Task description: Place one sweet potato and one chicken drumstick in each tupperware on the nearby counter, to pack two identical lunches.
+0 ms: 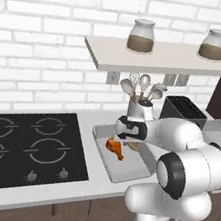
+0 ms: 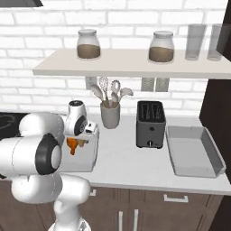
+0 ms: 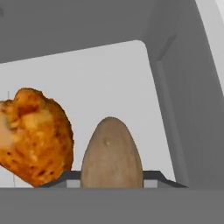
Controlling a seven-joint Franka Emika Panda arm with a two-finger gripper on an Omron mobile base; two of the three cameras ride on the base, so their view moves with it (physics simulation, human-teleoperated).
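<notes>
The hand (image 1: 128, 141) is low over the near tupperware (image 1: 123, 172) on the worktop (image 2: 131, 167), and in the hand view a sweet potato (image 3: 111, 153) sits right between the finger tips at the bottom edge; it looks pinched there, partly closed around it, though the contact itself is cut off by the frame, so that is a judgement. A chicken drumstick (image 3: 37, 135) lies on the tray floor just beside the potato. The main risk is a release from a tilt or from too high: the rounded potato could roll against the drumstick or toward the tray wall. A sideways retreat could also knock the drumstick. The second tupperware (image 2: 194, 151) stands well apart, beyond the toaster (image 2: 150, 124), so a later carry over there could clip the toaster or the utensil holder (image 2: 110, 115). The left base view shows the drumstick's place in the tray; the right base view shows the far tray with nothing in it; the hand view best shows the potato.
</notes>
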